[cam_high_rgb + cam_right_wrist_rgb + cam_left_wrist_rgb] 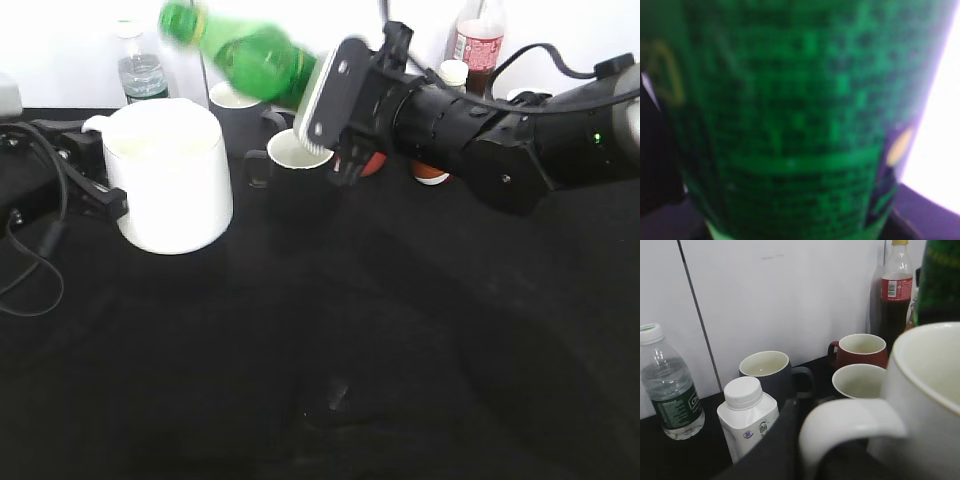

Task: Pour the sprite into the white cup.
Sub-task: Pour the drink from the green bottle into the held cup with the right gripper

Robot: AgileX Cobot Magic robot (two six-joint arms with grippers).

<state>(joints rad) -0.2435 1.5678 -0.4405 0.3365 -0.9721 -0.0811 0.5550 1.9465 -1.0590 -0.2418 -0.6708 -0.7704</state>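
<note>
right tool [325, 105] clamps the sprite [245, 48] tilted above the white cup's [170, 190] rim.

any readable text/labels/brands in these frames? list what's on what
None reads cleanly.
sprite: dense label print and a yellow mark, too blurred to read.
water bottle: dark green label, print too small.
white carton bottle: small purple logo and characters, illegible.
red-label dark bottle: QR-like square, wording too small.
white cup and the other mugs: no markings visible.

Water bottle [671, 390], grey mug [765, 372], red mug [861, 351] by the wall.
</note>
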